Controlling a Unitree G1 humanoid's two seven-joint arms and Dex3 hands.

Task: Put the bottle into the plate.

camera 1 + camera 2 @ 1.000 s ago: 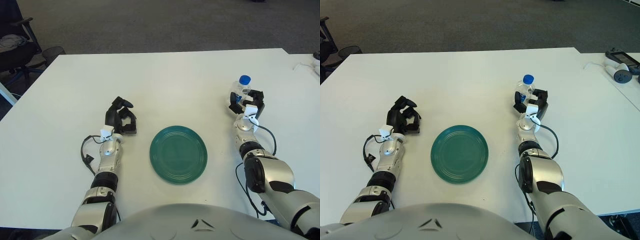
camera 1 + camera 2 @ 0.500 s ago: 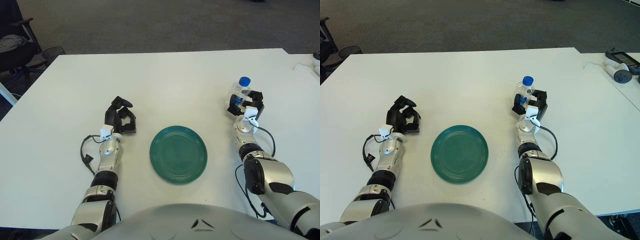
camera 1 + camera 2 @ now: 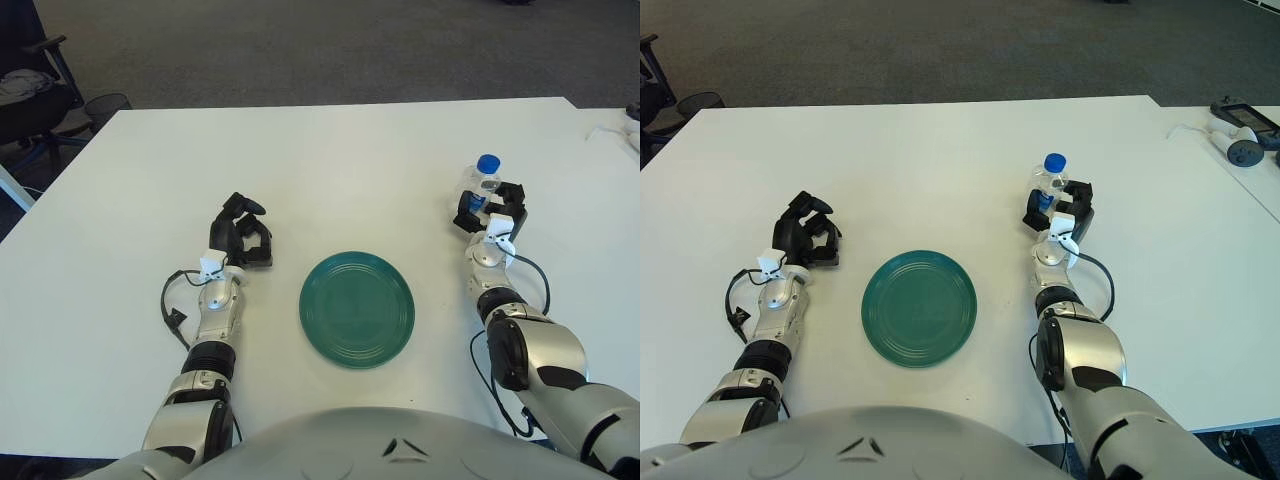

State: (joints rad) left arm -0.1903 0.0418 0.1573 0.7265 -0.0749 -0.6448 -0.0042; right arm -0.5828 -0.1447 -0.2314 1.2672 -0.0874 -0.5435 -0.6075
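Observation:
A small clear bottle (image 3: 482, 181) with a blue cap stands upright on the white table (image 3: 330, 160) at the right. My right hand (image 3: 489, 207) is wrapped around its lower part, fingers closed on it. The green plate (image 3: 356, 308) lies flat near the table's front middle, left of the bottle and apart from it. My left hand (image 3: 240, 234) shows left of the plate, fingers curled and holding nothing.
A black chair (image 3: 30, 90) stands off the table's far left corner. Small devices with a cable (image 3: 1237, 137) lie on a second table at the far right. A cable loop (image 3: 172, 305) hangs beside my left forearm.
My right hand and the bottle have shifted very slightly left and toward me on the table. The left hand and plate have not moved.

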